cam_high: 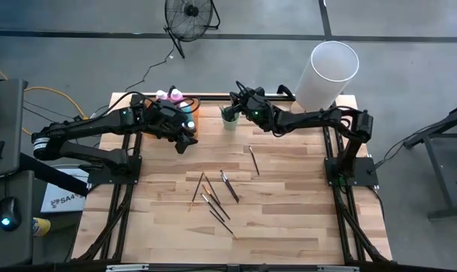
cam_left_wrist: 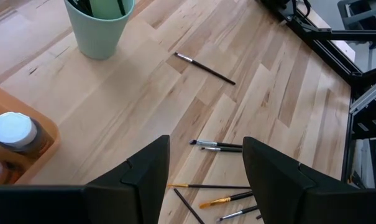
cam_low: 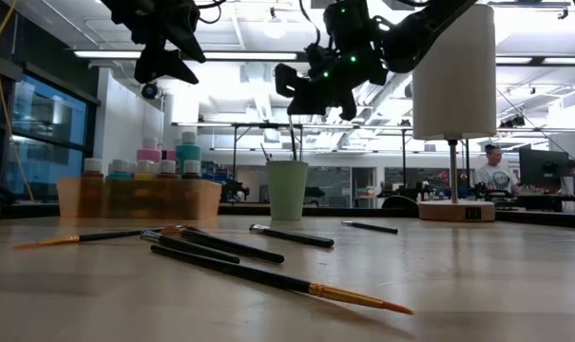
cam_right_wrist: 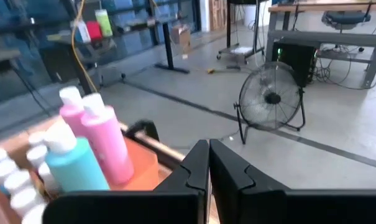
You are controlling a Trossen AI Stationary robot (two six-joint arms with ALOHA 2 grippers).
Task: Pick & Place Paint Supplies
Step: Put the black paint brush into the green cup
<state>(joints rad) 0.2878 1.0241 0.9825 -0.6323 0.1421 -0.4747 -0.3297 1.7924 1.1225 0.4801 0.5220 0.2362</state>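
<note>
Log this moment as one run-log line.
left pincer: open, empty, above table beside orange tray | right pincer: shut, holding a brush, over green cup | loose brushes: on table

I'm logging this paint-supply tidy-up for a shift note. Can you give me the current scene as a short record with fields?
surface: pale wooden table
tray: orange plastic tray at the table's far edge, holding small pale-capped paint bottles
cup: pale green plastic cup beside the tray, brush handles inside
loose items: thin dark-handled brushes scattered mid-table
left claw: open, empty, raised near the tray
right claw: shut, holding a brush, raised above the cup
</note>
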